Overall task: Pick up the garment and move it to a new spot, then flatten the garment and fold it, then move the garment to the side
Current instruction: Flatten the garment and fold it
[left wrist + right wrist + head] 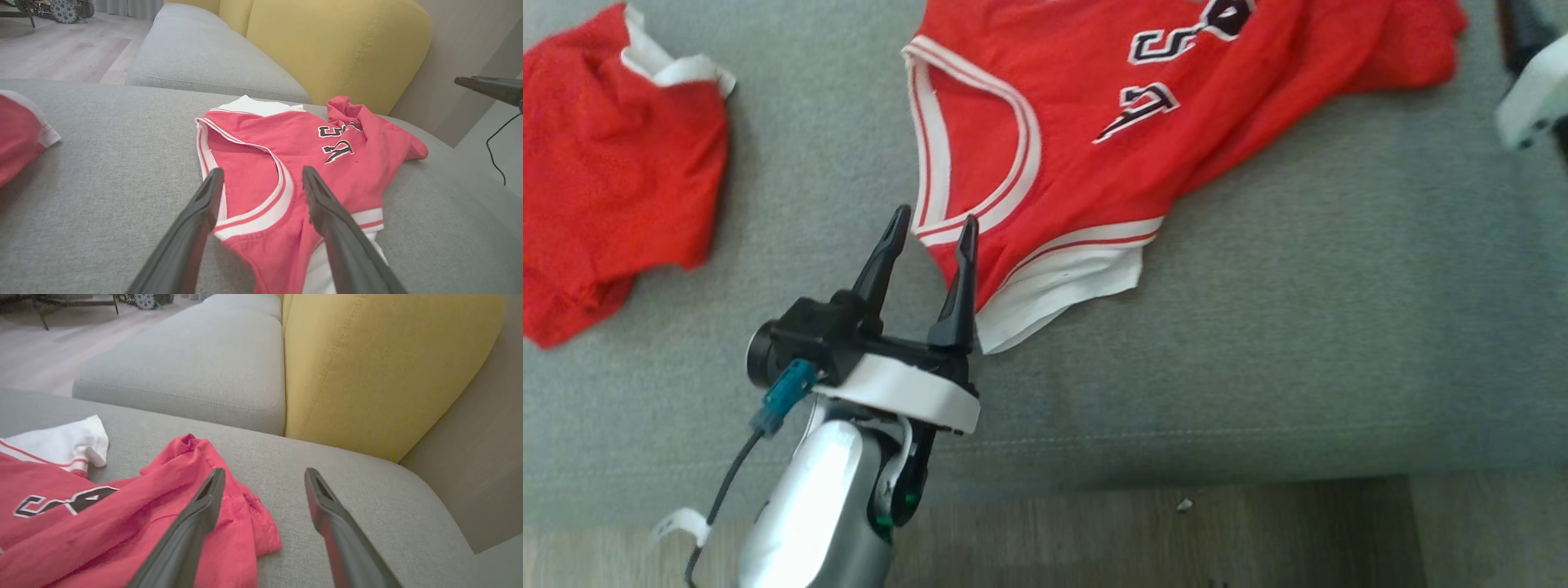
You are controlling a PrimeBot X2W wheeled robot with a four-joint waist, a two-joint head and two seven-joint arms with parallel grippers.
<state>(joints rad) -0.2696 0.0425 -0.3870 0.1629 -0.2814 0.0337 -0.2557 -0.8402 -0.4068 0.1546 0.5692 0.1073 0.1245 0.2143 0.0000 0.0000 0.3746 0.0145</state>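
Red basketball jersey (1094,122) is laid crumpled on the grey sofa seat (1298,327). Its nearest corner, the one with the white band, is found just beside the left pincer (935,219). That pincer is held wide open and nothing is gripped. In the left wrist view its two fingers are seen on either side of the striped edge of the arm hole. Whether the cloth is touched cannot be told.

From there the jersey is stretched away and to the right, so its long way runs from the left pincer toward the right pincer (264,471). The right pincer is wide open and empty too. It is held over the far, bunched-up end, with one finger over red cloth and the other over bare sofa. Each end is nearer to one arm, so a lift with both is likely needed.

A second red garment (613,180) is seen well apart on the left. Farthest back, a yellow cushion (339,49) is seen.
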